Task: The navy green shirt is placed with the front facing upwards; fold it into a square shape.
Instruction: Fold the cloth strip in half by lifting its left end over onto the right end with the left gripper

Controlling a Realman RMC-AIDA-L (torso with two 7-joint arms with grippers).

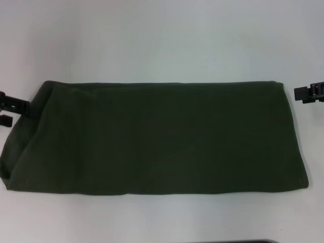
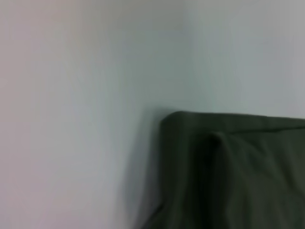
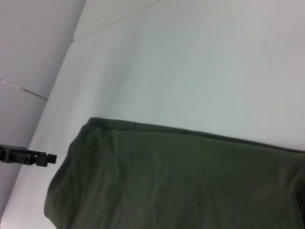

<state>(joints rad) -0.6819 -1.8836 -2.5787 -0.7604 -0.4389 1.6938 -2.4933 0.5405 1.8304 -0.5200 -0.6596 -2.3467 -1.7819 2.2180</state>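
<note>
Looks like a lab or robot test setup rather than anyone's home: just a plain white bench (image 1: pixel 162 40), totally bare apart from the one folded garment, with blank pale wall panels (image 3: pixel 33 43) behind it. No furniture or decor anywhere.

Plain white table (image 1: pixel 162 40) — evenly lit

No text, label, brand, no. or sign is showing readable in any view; the navy green shirt (image 1: pixel 157 136) is lying folded w/ only plain dark cloth facing up, no lettering or tag visible on it; the table (image 1: pixel 162 40) around it is showing bare white, nothing printed on it.
</note>
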